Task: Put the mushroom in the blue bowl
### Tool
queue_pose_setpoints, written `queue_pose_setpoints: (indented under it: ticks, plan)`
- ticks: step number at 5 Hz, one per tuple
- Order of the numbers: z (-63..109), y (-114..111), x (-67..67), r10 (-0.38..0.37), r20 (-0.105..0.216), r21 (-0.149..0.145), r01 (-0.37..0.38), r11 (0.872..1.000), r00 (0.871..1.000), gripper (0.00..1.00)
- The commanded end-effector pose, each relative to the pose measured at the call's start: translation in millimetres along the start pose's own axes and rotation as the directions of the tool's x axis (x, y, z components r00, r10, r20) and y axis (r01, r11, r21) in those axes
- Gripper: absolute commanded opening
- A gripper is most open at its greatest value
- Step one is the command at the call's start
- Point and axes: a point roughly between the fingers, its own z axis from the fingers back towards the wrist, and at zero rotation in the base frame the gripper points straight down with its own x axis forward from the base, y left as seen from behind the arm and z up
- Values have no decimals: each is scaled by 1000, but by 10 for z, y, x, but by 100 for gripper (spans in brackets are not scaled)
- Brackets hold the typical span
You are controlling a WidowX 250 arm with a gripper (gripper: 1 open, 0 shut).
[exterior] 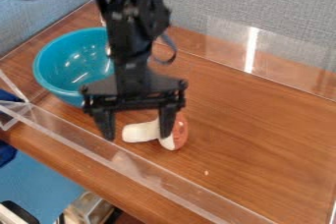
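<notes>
Reddish-brown at the cap and cream at the stem, the mushroom [159, 134] is lying on its side on the wooden tabletop [250, 120], cap pointing toward the right of the view, and that low, tipped pose is what we are working around. We are holding our gripper [134, 127] pointing straight down over it with the fingers [168, 128] spread wide, one dropping on the near-left side and the other by the cap, so the toy is sitting between them rather than beside them. Nothing is pinched: the mushroom is resting on the wood under its own weight, and whether either finger is touching it we cannot tell. The wide spread is leaving room for the stubby stem and the broader cap alike, which we judge to be the reason for it. The blue bowl [66, 66] is waiting at the back left, well apart from the mushroom, open side up and holding nothing we can see. A clear low wall [79, 140] is running along the near edge, close to our fingers, so we are keeping the approach vertical.
</notes>
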Motion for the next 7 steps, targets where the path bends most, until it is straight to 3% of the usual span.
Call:
queue_pose_setpoints:
  ticks: [1, 3, 4, 6, 7]
  plan:
    - [-226, 106, 99, 27, 15, 2, -27, 1000, 1000, 100]
    - [-243, -13, 39, 163, 12, 18, -164, 986, 987, 100]
    - [-260, -64, 19, 237, 11, 26, -238, 971, 971, 100]
    - [-362, 123, 205, 247, 5, 28, -247, 969, 969, 100]
    - [-387, 76, 217, 249, 2, 34, -249, 968, 968, 100]
